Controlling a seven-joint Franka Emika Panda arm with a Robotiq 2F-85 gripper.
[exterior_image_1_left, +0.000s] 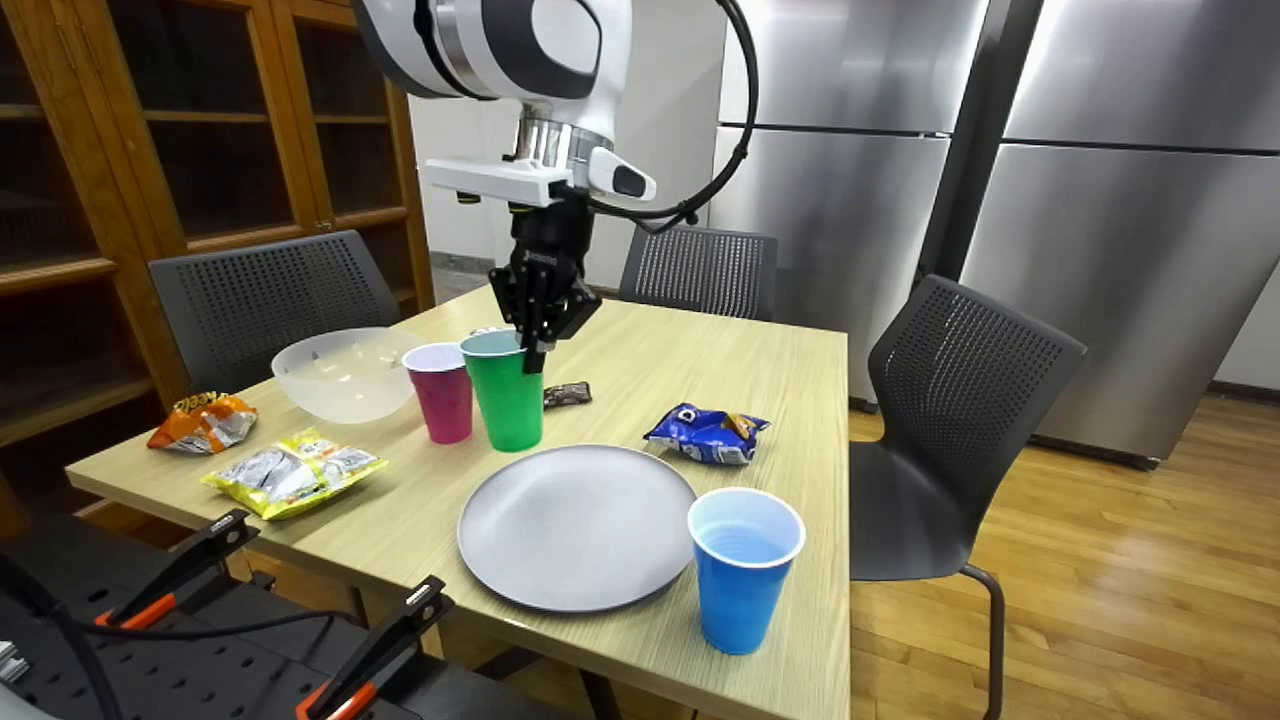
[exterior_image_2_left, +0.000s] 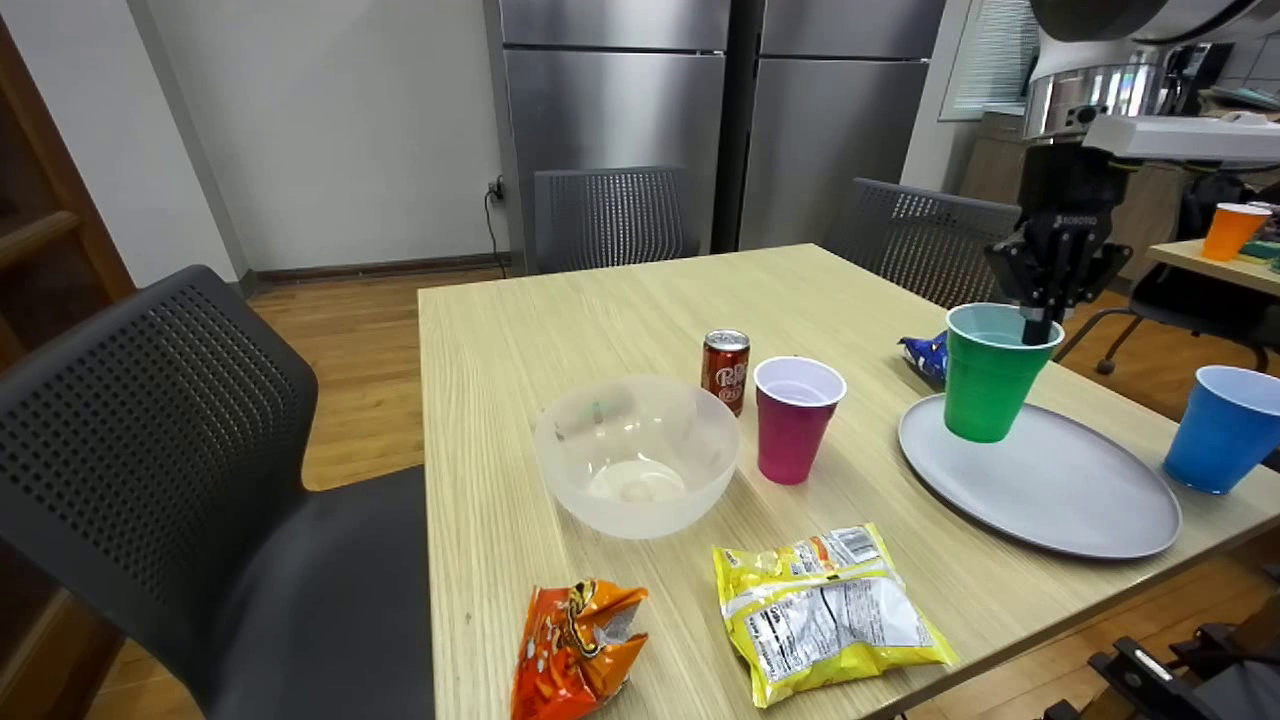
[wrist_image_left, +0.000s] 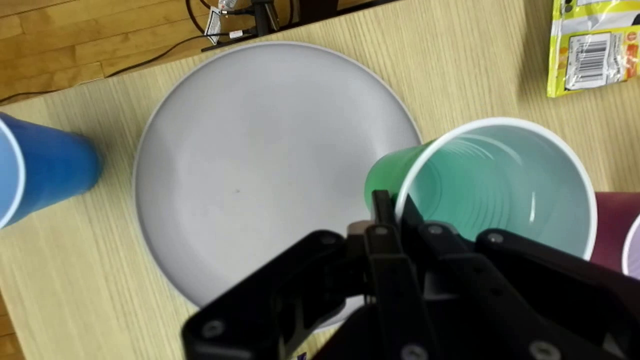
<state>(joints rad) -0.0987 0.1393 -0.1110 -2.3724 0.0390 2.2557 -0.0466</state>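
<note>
Green plastic cup (exterior_image_1_left: 508, 405), mouth up, hung clear of the bench (exterior_image_1_left: 690, 360) by the look of both exterior views; in the wrist view its base overlapped the edge of the grey plate (wrist_image_left: 272, 160), though its height above could not be told. Gripper (wrist_image_left: 396, 203) was clamped on the cup's wall at the lip, one jaw inside, one outside. Pink cup (exterior_image_2_left: 797, 435) stood near, on the side away from the plate, white bowl (exterior_image_1_left: 345, 397) beyond that; blue cup (exterior_image_1_left: 743, 595) stood just beside the plate at the opposite edge. Handling, judged by eye: light, thin-walled, no contents seen inside; smooth sides probably slippery and soft enough to buckle under a hard squeeze, though unlikely to shatter. Rolled lip looked the stiffest part, so pinching wall and lip together seemed a sound hold. Caveat: a one-sided grip probably left the cup free to twist about the jaws; a bite further below the lip would likely have steadied it.
</note>
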